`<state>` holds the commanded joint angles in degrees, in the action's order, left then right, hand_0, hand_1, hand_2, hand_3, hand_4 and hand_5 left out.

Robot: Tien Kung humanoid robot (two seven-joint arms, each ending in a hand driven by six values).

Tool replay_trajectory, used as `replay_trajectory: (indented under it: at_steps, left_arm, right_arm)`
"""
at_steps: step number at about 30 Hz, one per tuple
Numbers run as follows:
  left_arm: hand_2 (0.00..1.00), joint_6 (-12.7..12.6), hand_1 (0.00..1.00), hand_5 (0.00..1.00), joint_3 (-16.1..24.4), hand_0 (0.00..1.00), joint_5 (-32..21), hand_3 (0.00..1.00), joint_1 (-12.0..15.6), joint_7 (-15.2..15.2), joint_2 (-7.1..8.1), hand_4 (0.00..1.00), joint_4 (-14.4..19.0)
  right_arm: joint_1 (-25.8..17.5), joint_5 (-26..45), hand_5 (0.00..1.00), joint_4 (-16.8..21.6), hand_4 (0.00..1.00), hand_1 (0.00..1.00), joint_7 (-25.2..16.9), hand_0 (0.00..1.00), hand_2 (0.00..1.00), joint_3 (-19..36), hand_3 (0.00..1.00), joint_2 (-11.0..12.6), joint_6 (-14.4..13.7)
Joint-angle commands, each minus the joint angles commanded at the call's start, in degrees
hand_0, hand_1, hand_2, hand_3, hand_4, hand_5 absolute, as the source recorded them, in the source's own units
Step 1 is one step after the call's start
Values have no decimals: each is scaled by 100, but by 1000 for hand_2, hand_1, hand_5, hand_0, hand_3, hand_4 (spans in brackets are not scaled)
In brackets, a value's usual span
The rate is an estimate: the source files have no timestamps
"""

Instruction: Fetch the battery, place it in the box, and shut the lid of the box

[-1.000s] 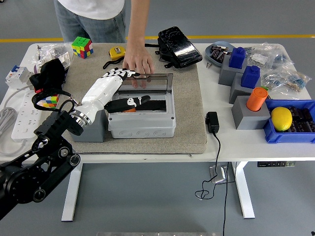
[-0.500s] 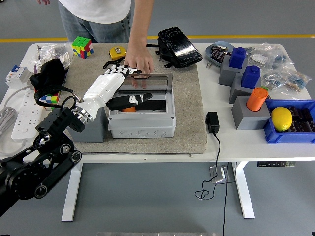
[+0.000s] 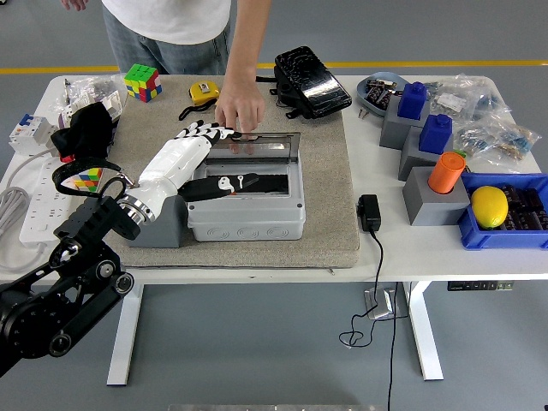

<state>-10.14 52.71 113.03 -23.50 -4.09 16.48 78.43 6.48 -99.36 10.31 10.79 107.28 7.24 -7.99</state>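
The left hand (image 3: 193, 150) reaches over the left end of the grey box (image 3: 247, 205) on the mat (image 3: 325, 197), its white fingers (image 3: 210, 131) stretched out flat on the far edge of the clear lid (image 3: 257, 145), and it grips nothing. A person's hand (image 3: 240, 110) presses on that same far edge from the other side of the desk (image 3: 390, 248). The right hand is out of view. Inside the box lie dark shapes; I cannot tell which of them is the battery. The lid looks thin, stiff and slick, light to swing on its hinge but easy to crack if forced, so I judge a flat push near its free edge suits it better than a pinch. A battery would be small, hard and dense, best taken across its sides
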Motion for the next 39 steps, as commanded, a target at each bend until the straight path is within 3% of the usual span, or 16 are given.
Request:
replay_trajectory:
  at_steps: [20, 34, 39]
  left_arm:
    - [904, 69, 987, 998, 25, 998, -15, 896, 409, -115, 347, 998, 633]
    - [904, -30, 982, 998, -35, 998, -66, 902, 269, -37, 283, 998, 604]
    - [904, -134, 982, 998, -17, 998, -57, 903, 16, 69, 115, 998, 331]
  right_arm:
    - [-5, -116, 998, 0, 998, 847, 22, 844, 812, 113, 862, 12, -8]
    - [-5, -100, 998, 0, 998, 847, 41, 843, 812, 95, 862, 14, -13]
    - [27, -77, 998, 0, 998, 847, 35, 843, 812, 59, 860, 6, -11]
